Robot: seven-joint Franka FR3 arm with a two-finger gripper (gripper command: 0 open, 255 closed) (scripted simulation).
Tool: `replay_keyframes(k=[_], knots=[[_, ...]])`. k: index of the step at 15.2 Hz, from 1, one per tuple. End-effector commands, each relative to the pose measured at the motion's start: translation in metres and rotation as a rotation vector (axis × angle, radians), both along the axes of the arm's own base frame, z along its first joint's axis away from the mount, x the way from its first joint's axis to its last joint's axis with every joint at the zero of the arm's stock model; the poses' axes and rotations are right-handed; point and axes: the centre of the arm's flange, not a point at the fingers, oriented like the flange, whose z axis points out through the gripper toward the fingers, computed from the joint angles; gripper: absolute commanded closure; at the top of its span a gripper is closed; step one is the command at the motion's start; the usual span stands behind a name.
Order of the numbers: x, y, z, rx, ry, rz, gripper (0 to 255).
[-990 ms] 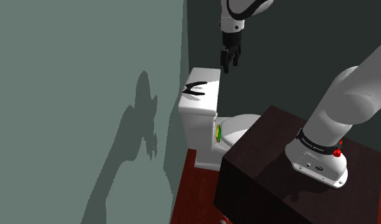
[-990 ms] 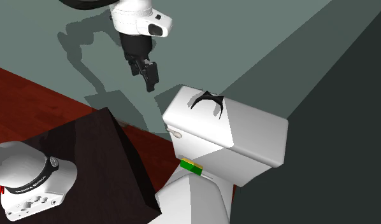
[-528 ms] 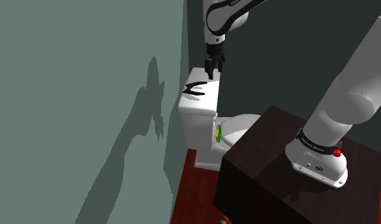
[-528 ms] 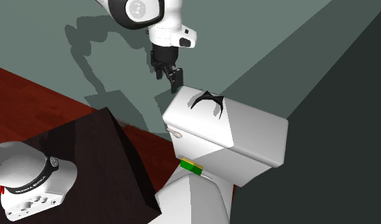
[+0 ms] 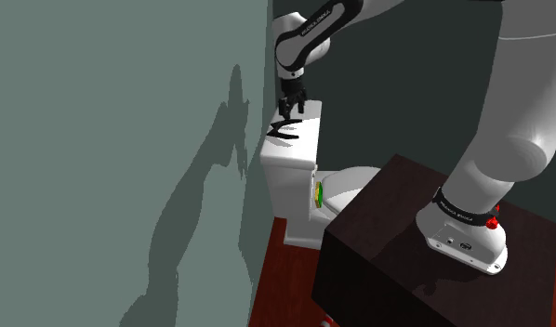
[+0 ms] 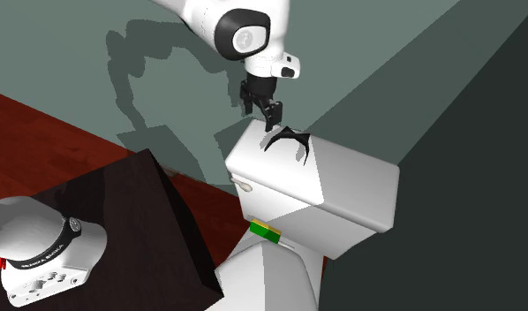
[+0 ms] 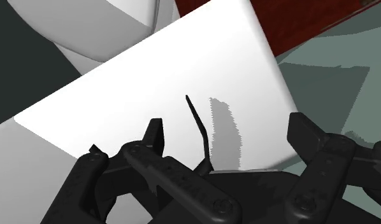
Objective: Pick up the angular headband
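Hovering just over the angular headband [image 5: 284, 131], I judge the approach nearly done and the grasp itself not yet begun. The headband is a thin, black, bent piece. It lies flat on the white lid of the toilet tank [image 5: 289, 175], toward the side of the lid nearest the grey-green wall [image 5: 127, 130]. My jaws are spread wide and pinch nothing. In the wrist view one slim black arm of the headband runs up between my two fingers [image 7: 155, 135], and neither finger touches it. From the second exterior view the jaws hang close above the headband's peak, with a small gap still showing.

What is left, as I read it, is a short drop, a squeeze across that narrow arm, and then the lift off the lid.

Half a second ago I was higher and off toward the shoulder view's right, over the far corner of the lid. A second ago I was well above the tank and clear of it. Since then I have come down and across, so I now stand over the headband. The headband has not shifted on the lid.
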Motion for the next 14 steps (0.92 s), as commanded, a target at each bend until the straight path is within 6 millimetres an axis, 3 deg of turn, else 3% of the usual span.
replay_keyframes(k=[1,7,14], knots=[[0.021,0.000,-0.016,-0.002,-0.001,0.002,0],[0.082,0.004,-0.063,-0.009,-0.005,0.006,0],[0.082,0.004,-0.100,-0.009,-0.005,0.006,0]])
